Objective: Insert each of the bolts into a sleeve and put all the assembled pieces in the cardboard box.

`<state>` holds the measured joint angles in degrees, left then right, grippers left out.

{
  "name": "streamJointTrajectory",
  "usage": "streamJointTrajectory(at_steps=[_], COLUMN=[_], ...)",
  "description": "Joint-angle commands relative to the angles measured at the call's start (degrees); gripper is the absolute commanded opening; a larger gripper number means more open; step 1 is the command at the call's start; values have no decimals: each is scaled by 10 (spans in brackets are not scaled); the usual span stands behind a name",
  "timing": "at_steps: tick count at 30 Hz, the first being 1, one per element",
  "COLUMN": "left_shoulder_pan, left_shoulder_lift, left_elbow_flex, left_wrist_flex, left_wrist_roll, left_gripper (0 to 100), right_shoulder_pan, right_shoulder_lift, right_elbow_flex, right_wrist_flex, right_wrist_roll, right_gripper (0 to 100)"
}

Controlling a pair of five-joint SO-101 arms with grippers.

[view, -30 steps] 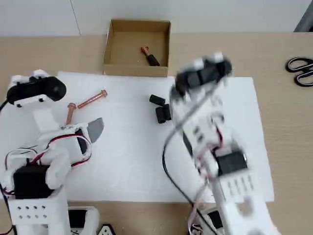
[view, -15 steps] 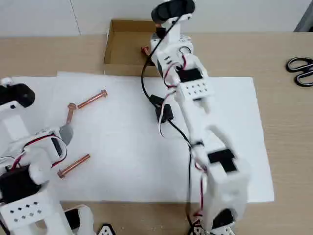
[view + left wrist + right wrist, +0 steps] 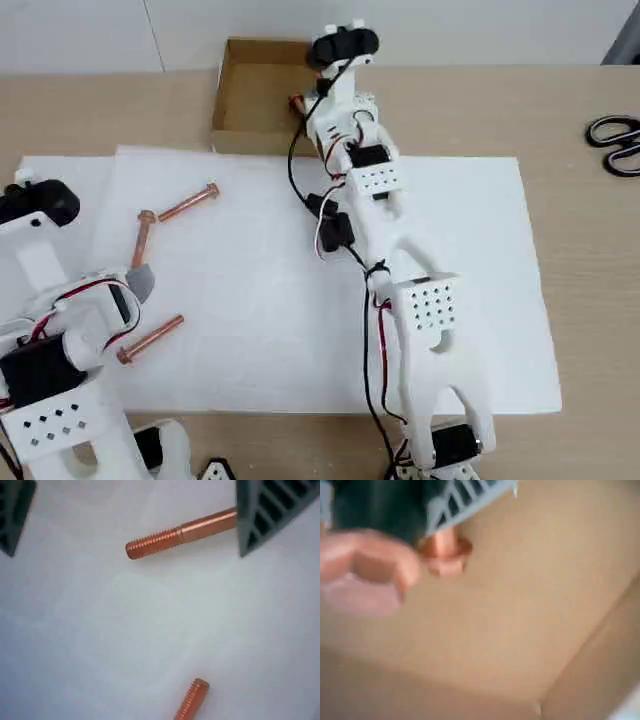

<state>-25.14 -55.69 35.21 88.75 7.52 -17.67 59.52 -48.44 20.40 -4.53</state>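
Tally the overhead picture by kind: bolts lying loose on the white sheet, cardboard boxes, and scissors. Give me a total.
Loose bolts: 3
Cardboard box: 1
Scissors: 1
Total: 5

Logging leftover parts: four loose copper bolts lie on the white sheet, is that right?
Not quite. Three loose copper bolts lie on the white sheet, not four. The high view shows all three.
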Motion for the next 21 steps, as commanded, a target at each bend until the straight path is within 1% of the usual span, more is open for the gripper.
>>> streamJointTrajectory(at_steps=[1, 3, 8, 10, 15, 18, 19, 21], left_shoulder_pan=[1, 1, 1, 1, 1, 1, 1, 1], left_shoulder_lift=[-7, -7, -7, -7, -7, -7, -7, -7], left_elbow_flex=[-1, -1, 0, 0, -1, -2, -2, -1], left_wrist_flex=[2, 2, 3, 3, 3, 2, 2, 2], left_wrist_roll=[-4, -4, -4, -4, -4, -4, -4, -4], left_gripper=[269, 269, 269, 269, 269, 269, 269, 269], right_shoulder_pan=[7, 7, 7, 7, 10, 22, 29, 42], right_shoulder_lift=[-4, 2, 3, -2, -4, -32, -49, -88], right_elbow_flex=[-43, -43, -42, -42, -46, -46, -46, -46], right_wrist_flex=[-21, -22, -20, -20, -20, -19, -13, 34], right_wrist_roll=[8, 7, 6, 6, 8, 9, 9, 9], right_gripper=[9, 37, 227, 264, 267, 267, 267, 267])
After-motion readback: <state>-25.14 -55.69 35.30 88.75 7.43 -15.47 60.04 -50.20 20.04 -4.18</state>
